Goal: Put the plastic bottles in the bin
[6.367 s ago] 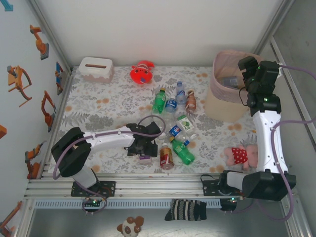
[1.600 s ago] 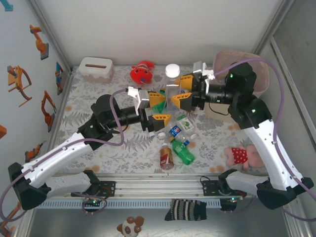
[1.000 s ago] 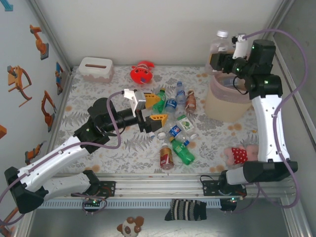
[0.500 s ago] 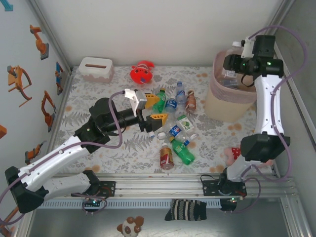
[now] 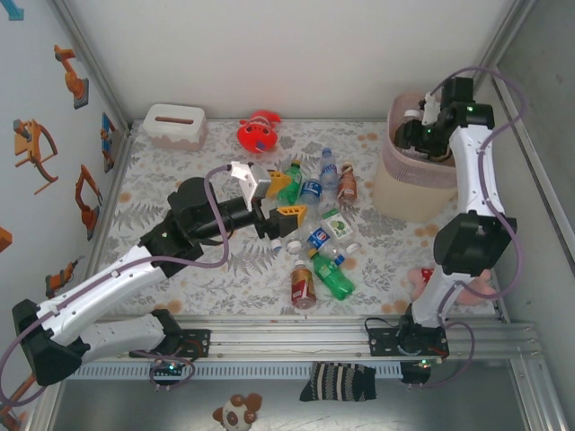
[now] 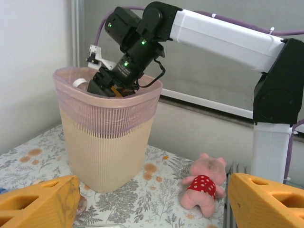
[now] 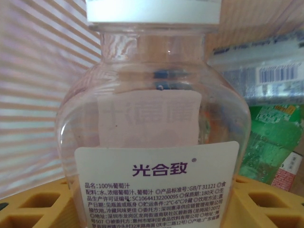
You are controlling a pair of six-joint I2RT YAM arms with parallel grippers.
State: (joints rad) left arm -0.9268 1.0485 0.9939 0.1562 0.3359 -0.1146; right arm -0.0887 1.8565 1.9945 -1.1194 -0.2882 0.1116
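Down goes the right arm: half a second back its wrist sat above the rim, and now the right pincer (image 5: 413, 136) has dipped into the tall pale pink slatted plastic bin (image 5: 395, 189) at the upper right of the overhead view. The left arm has hardly budged.

Right wrist view, close up: the clear plastic bottle (image 7: 152, 118), white cap up and a white label with purple lettering, stands upright between the yellow fingers (image 7: 33, 206). The pincer is clamped partway closed on its body. Behind it at left is the bin's pink-lined slatted wall. At right lie a crumpled green bottle (image 7: 270, 142) and a barcoded label above it, already inside.

The left pincer (image 5: 286, 199) hangs mid-frame over the floral-patterned bench (image 5: 180, 206), jaws spread wide with nothing between them. Its wrist camera looks straight across at the bin and at a pink plush toy in a red spotted dress (image 6: 204, 183) lying just right of it.

Plenty is left on the bench, all in one loose cluster at centre frame:
- a green bottle (image 5: 289, 180) just beside the left pincer
- a blue-labelled bottle (image 5: 312, 190)
- a clear blue-capped bottle (image 5: 328, 168)
- a small brown bottle (image 5: 347, 184)
- lower down, a red-labelled brown bottle (image 5: 303, 283) touching another green one (image 5: 333, 278)

A low white tissue box (image 5: 173, 126) and a red plush toy (image 5: 259, 133) sit along the far edge, upper left.
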